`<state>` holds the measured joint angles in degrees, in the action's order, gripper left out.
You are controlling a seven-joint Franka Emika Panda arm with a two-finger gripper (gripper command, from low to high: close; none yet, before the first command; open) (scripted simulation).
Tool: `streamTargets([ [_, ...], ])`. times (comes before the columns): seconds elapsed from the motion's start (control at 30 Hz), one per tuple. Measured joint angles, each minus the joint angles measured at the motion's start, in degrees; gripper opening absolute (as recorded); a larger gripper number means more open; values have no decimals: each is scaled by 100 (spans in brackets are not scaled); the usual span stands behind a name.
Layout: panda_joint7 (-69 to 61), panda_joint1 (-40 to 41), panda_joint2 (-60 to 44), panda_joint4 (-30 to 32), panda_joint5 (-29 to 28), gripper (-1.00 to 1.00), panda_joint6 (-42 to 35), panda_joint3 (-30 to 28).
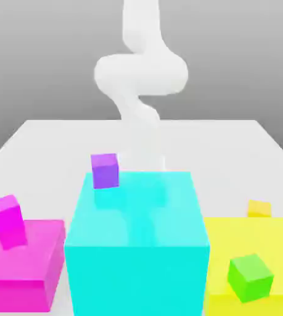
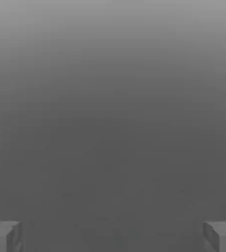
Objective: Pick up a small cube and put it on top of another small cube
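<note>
Nearest the exterior cam: big cyan block (image 1: 137,247), front & centre on the pale tabletop (image 1: 230,133), its top face glossy w/ faint reflections. On that top, at the back corner toward the exterior view's left, sits a small purple cube (image 1: 105,170), upright.

On the exterior view's left, a flat magenta block (image 1: 23,262), lower than the cyan one & just beside it. A small magenta cube (image 1: 8,220) rests on its top, tilted, one edge up.

On the exterior view's right, a big yellow block (image 1: 258,247), also lower than the cyan block & just beside it. A small green cube (image 1: 250,277) sits on its near part, turned a bit off square w/ the block's edges.

Small yellow-orange cube (image 1: 259,208): behind the big yellow block's far edge on the exterior view's right, partly hidden by it; can't tell if it rests on the block or on the tabletop behind. Well apart from the purple cube & the arm.

White arm (image 1: 140,74) rises behind the cyan block at centre, blurred; its lower part drops behind the block's far edge.

Gripper (image 2: 113,236) in hand view: two grey fingertips (image 2: 4,236) at the far corners, spread wide, nothing between them but plain grey background. Jaws agape, holding nothing.
</note>
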<state>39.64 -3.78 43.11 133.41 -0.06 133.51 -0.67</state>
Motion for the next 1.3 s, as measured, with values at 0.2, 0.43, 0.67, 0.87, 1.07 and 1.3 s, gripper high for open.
streamTargets([
  [0.2,-1531,-906,-667,398,5,0,424,-153],
  [0.43,-3294,-1894,-1424,849,47,0,903,-292],
  [0.67,-5089,-2804,-2184,1300,133,0,1383,-348],
  [0.87,-6634,-3511,-2835,1686,217,0,1793,-311],
  [1.07,-8161,-4085,-3485,2073,280,0,2205,-139],
  [1.3,-9794,-4724,-4235,2525,138,0,2687,140],
])
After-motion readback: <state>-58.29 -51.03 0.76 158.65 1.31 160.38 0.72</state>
